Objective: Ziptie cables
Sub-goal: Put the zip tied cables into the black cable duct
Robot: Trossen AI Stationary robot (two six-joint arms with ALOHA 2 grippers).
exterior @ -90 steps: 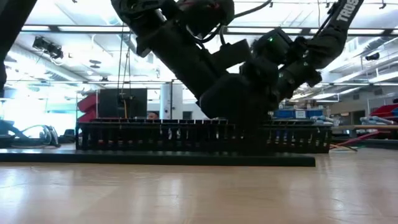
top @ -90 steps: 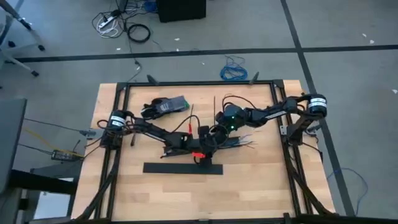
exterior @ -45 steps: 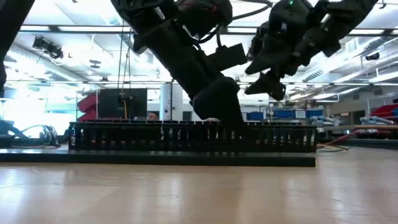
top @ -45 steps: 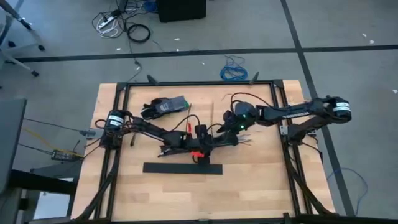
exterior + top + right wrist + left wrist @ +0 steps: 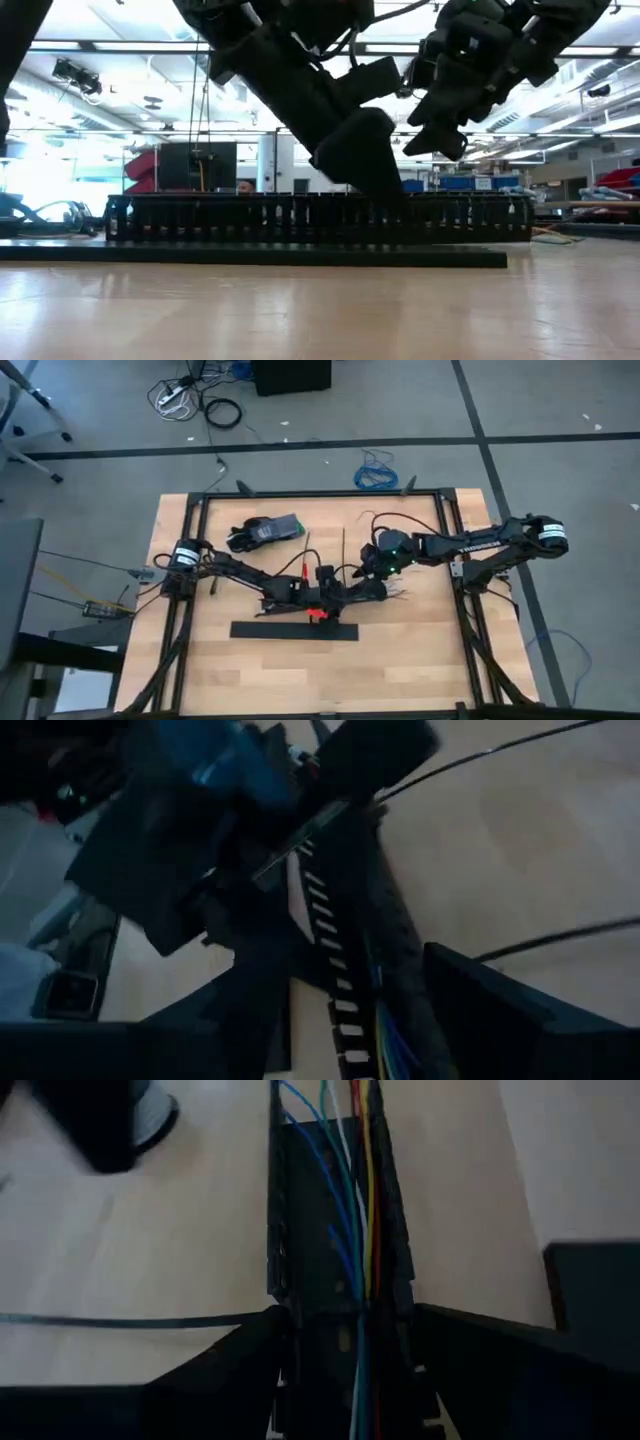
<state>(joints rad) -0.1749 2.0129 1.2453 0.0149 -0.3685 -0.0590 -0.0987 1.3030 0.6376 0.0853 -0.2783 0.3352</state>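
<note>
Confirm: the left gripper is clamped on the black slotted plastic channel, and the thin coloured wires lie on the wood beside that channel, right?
Not quite. In the left wrist view the thin coloured wires run inside the black slotted plastic channel, not beside it. The left gripper is clamped on that channel.

Grey concrete floor (image 5: 560,420) crossed by dark tape lines (image 5: 300,445). Pale wooden slatted worktop (image 5: 400,670) inside a black metal frame (image 5: 320,493). Coiled black cable (image 5: 224,412) and tangled white cords (image 5: 172,395) loose on the floor, plus a small blue wire coil (image 5: 376,472) just beyond the frame's far edge. Dark box (image 5: 290,374) at the far edge. Seen level: bright ceiling strip lights (image 5: 100,75), a dark monitor screen (image 5: 195,165), blue bins (image 5: 460,183) on distant benches.
</note>
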